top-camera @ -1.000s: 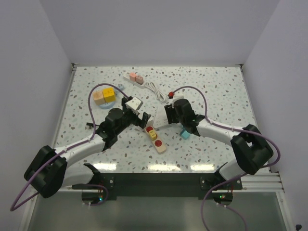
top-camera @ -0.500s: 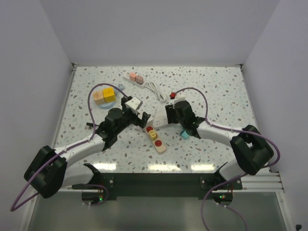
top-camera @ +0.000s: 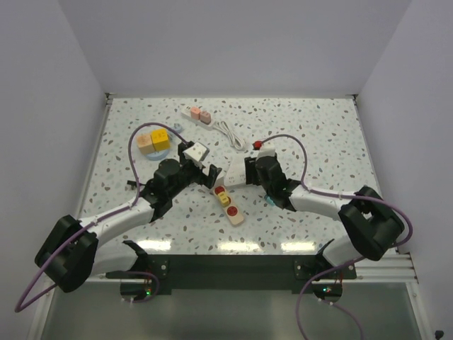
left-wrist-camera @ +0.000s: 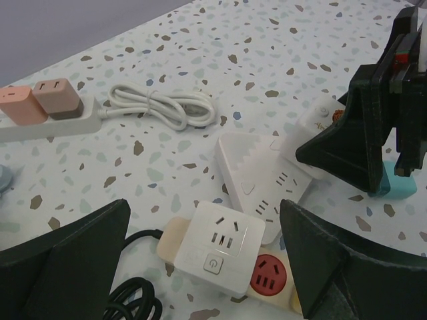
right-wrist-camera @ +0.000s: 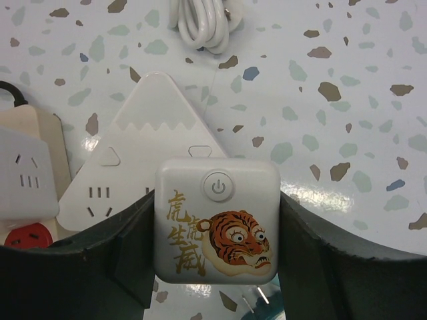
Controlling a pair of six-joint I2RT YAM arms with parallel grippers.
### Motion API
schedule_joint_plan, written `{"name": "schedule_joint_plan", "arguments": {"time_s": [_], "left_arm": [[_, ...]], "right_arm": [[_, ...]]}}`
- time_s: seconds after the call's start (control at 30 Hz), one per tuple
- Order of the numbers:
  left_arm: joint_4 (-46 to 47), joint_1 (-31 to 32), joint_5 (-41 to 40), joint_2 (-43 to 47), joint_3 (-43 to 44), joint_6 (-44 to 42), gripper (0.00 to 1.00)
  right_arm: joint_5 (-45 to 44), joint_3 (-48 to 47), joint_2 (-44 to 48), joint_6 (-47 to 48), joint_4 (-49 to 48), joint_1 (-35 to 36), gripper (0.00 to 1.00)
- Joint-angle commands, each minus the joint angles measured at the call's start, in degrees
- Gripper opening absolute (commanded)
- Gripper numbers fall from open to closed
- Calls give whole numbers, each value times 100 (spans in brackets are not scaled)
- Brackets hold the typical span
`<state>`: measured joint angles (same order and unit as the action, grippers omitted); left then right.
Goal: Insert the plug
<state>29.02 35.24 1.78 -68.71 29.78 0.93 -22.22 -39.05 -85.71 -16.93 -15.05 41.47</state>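
1. Squarely, the right gripper (right-wrist-camera: 217,261) clamps the plug (right-wrist-camera: 217,223) by its sides, jaws half spread.
2. Plug sits over the socket (right-wrist-camera: 143,167), mid-surface (top-camera: 318,127); contact unclear.
3. Left gripper (left-wrist-camera: 207,257) gapes wide, empty, well above the table.

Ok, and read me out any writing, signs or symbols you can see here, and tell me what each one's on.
"虎虎生威", as far as it can be read: gold characters on the face of the tiger plug, left of the tiger picture.
Power sign: on the round button at the top of that same plug.
Power sign: on the small button of the white square adapter.
No other words, brand names or numbers can be read in any view.
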Motion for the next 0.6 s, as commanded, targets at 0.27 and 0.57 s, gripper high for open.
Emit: {"name": "schedule_joint_plan", "arguments": {"time_s": [0.27,0.57], "left_arm": [[44,-62,270,-274,361,22,100],[333,-62,586,-1888,1354,-14,97]], "right_arm": [[165,758,-394,-856,1048,405,0],[-72,943,-666,-1067,723,598,0]]}}
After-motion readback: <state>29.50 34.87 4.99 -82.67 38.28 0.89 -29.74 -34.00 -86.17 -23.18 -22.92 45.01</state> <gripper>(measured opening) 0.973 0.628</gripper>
